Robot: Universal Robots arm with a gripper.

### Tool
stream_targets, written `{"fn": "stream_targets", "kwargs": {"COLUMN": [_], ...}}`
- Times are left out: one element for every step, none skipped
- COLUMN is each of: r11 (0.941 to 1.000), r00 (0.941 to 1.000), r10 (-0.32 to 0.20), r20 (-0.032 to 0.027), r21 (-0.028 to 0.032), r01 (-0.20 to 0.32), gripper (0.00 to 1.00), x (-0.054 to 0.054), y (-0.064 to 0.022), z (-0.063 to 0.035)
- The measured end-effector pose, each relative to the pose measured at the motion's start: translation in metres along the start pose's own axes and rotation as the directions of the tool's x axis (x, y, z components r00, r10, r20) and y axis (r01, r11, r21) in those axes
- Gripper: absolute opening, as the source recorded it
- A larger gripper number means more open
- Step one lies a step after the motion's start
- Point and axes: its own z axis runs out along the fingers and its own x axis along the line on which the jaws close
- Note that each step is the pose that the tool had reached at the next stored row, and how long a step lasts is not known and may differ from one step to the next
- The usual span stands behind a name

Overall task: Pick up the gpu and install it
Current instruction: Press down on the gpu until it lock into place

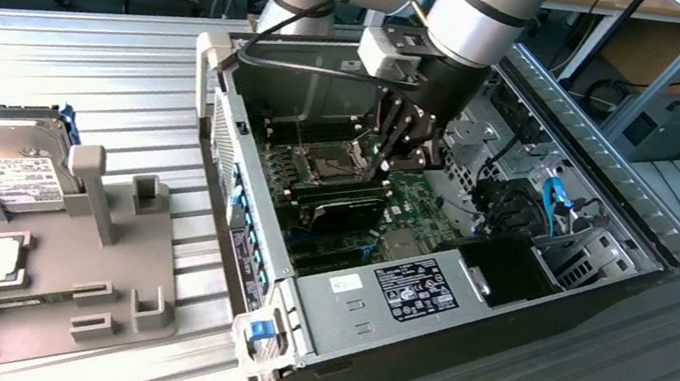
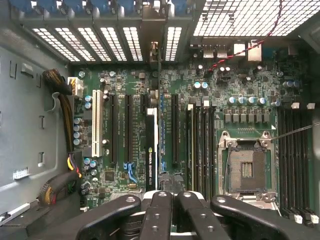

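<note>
Gpu (image 2: 151, 145) stands on edge in a motherboard (image 2: 200, 125) slot inside the open computer case (image 1: 335, 321), directly below my fingers (image 2: 165, 212), its long axis running away from them toward the rear vents. My fingers look pressed together, holding nothing.

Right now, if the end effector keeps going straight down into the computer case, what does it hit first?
Probably the graphics card standing on edge in the motherboard slots, directly beneath the end effector; the gap between them is unclear.
</note>
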Motion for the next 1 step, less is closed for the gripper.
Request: {"fn": "stream_targets", "kwargs": {"r11": [1.0], "r00": [1.0], "r10": [0.0], "r20": [0.0], "r21": [0.0], "r01": [0.0], "gripper": [0.11], "x": [0.0], "y": [0.0], "z": [0.0]}}
